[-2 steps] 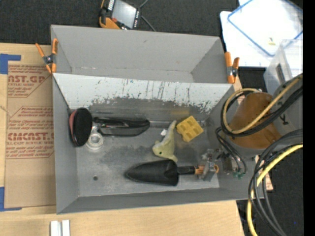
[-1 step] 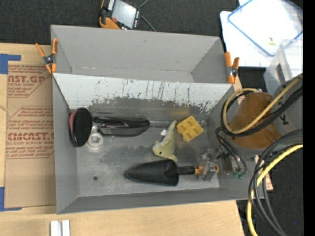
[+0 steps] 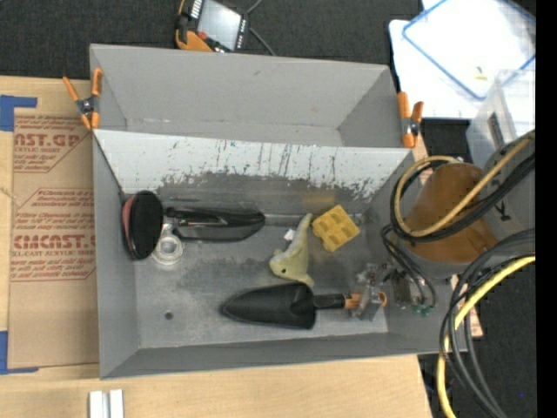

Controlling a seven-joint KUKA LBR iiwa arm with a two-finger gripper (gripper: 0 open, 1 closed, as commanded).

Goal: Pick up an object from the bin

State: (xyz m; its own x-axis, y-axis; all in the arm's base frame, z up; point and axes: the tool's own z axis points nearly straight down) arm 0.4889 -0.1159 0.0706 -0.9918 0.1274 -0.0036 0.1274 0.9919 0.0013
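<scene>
Grey metal bin [image 3: 235, 85] with steep sloping walls down to a flat, scuffed floor. Open, bare floor at the lower left corner and in a strip across the middle, between the back row of things and the front one.

Along the back left: a dark oval pad with a red rim [image 3: 142, 225], a long glossy black handle [image 3: 213, 222] just beside it, and a small clear round cap [image 3: 167, 251] at the pad's lower edge. Right of centre, a tilted yellow square block with a waffle pattern [image 3: 335, 228], and a pale cream irregular plastic piece [image 3: 293, 259] just below and left of it. Close to the front wall, lying flat, a black pointed scoop with a thin dark handle [image 3: 270, 306], tip to the left, handle to the right.

Little room at the lower right corner: gripper [image 3: 372, 296] low there, at the end of the scoop's handle and near the right wall. Width of the gripper not to be told; contact with the handle likewise unclear. Orange-brown arm cover [image 3: 439, 220] above the right rim, ringed by looping yellow-and-black cables [image 3: 461, 320].
</scene>
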